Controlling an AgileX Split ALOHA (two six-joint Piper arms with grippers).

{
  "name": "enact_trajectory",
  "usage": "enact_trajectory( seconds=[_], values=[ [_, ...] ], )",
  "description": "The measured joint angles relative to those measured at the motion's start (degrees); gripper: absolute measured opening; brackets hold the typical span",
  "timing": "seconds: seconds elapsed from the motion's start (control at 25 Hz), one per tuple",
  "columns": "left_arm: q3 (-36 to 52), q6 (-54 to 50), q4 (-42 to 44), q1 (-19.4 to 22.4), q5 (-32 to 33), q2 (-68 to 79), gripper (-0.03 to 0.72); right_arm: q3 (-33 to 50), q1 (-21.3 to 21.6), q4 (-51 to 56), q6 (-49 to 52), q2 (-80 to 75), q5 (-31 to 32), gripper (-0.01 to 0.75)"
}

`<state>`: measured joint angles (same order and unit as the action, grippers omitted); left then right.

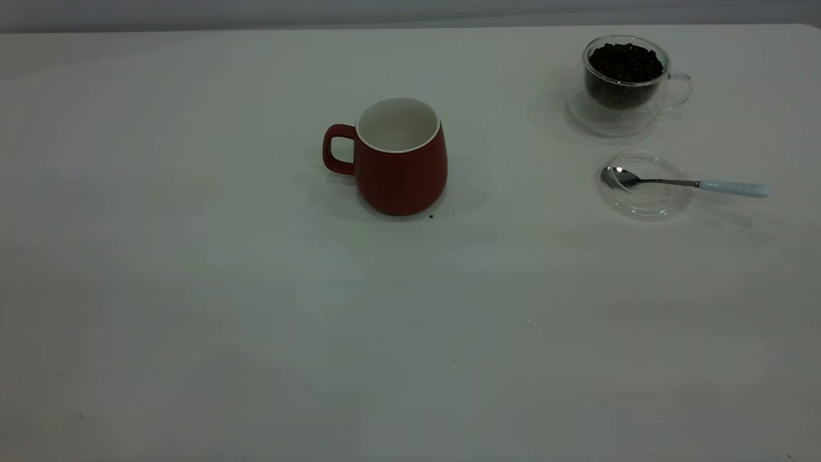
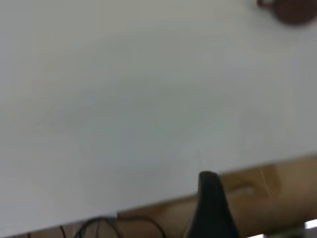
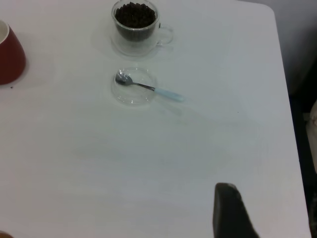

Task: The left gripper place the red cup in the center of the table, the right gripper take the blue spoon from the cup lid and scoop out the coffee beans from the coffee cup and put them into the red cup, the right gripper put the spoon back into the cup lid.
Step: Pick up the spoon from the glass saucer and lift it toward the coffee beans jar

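Exterior overhead; both wrists share red cup (image 1: 401, 160).

The desk (image 1: 192, 289) looks smooth, matt and white. The red cup (image 1: 401, 173) looks like glazed ceramic, softly glossy outside with a white lining. Right of the red cup, the coffee cup (image 1: 625, 83) is clear, shiny glass holding dark beans. Nearer than it, the cup lid (image 1: 643, 186) is clear glass too. The spoon (image 1: 680, 183) has a polished metal bowl and a smooth pale-blue handle.
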<state>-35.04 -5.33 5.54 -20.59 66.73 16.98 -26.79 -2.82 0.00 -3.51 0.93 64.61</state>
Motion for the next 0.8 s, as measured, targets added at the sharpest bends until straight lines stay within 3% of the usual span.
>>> enact_trajectory(
  seconds=[0.2, 0.36, 0.8],
  values=[
    [5.77, 9.73, -7.42, 0.0, -0.82, -2.62, 0.587, 0.0, 0.0, 0.0, 0.0, 0.0, 0.0, 0.415],
    [7.13, 10.66, -11.92, 0.0, -1.93, -2.64, 0.587, 0.0, 0.0, 0.0, 0.0, 0.0, 0.0, 0.415],
    [7.18, 10.8, -12.95, 0.67, -1.99, -2.64, 0.587, 0.0, 0.0, 0.0, 0.0, 0.0, 0.0, 0.415]
  ],
)
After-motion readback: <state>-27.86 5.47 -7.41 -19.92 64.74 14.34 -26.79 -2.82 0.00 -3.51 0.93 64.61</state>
